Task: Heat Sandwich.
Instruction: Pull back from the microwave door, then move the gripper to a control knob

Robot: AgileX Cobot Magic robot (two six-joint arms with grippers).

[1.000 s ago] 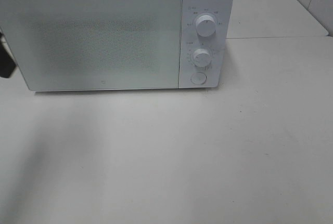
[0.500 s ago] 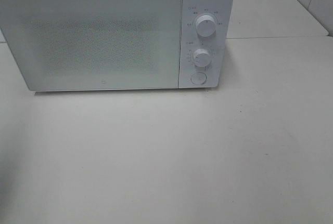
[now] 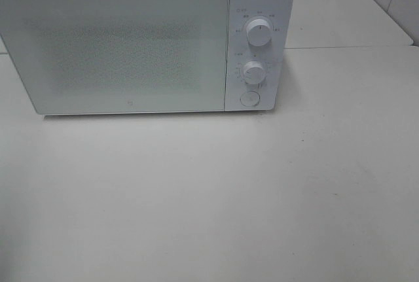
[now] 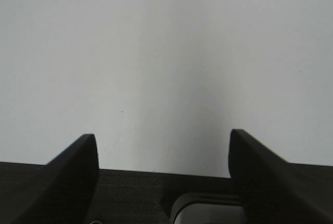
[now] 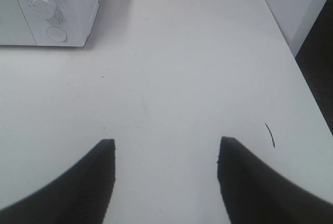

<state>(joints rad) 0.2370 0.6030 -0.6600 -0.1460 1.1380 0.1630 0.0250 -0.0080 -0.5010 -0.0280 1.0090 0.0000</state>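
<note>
— What has changed on your end?
— My left arm was a dark shape at the edge of the high view a second ago, and it has now pulled clear of it. The left hand [image 4: 162, 146] is spread with nothing between its fingers, only bare table [image 4: 166, 52] below.
— And the right?
— The right hand [image 5: 165, 148] is spread and empty too. The microwave [image 3: 147, 40] sits ahead of it, off toward the left hand's side, with its door [image 3: 124, 50] closed.
— Where is the sandwich?
— I see it in no view, and neither hand holds it. My guess is that it's behind that door, though the frosted front shows nothing. If so, loading is done and the knobs [image 3: 259, 34] come next, nearest my right hand.
</note>
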